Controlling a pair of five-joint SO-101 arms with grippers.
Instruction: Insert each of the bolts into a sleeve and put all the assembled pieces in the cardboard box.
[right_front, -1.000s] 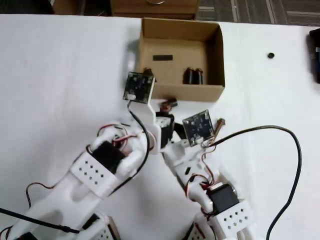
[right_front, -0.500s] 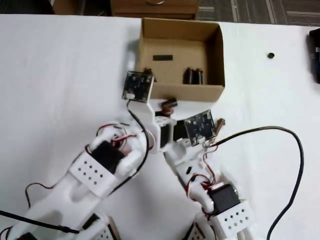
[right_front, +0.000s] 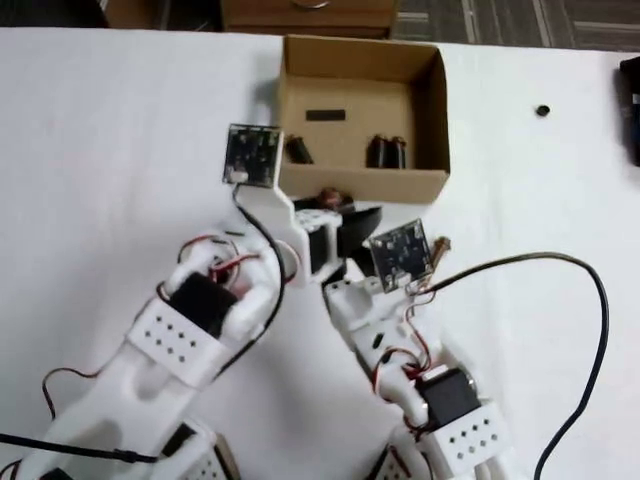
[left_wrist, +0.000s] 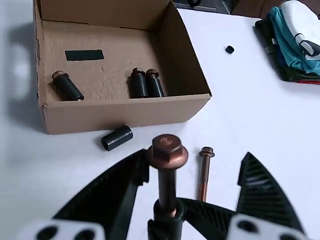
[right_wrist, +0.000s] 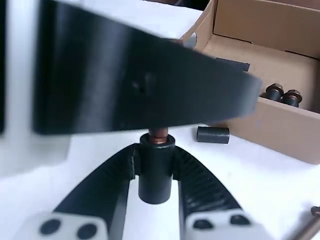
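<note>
The right gripper is clenched on a black sleeve, held upright above the white table, on the near side of the cardboard box. A copper bolt stands in this sleeve. Its shank is partly seated and its hex head is raised well above the sleeve mouth. The left gripper is released, with its jaws spread wide on either side of the bolt. One jaw is just beside the bolt head; whether it touches cannot be determined. The other jaw is well apart from it. A loose sleeve lies on its side on the table, just in front of the near wall of the box. A loose bolt lies flat on the table, right of the held assembly. Inside the box are three assembled pieces: a single piece at the left, and a pair side by side near the centre. A small black part rests on the table, well apart to the right of the box.
</note>
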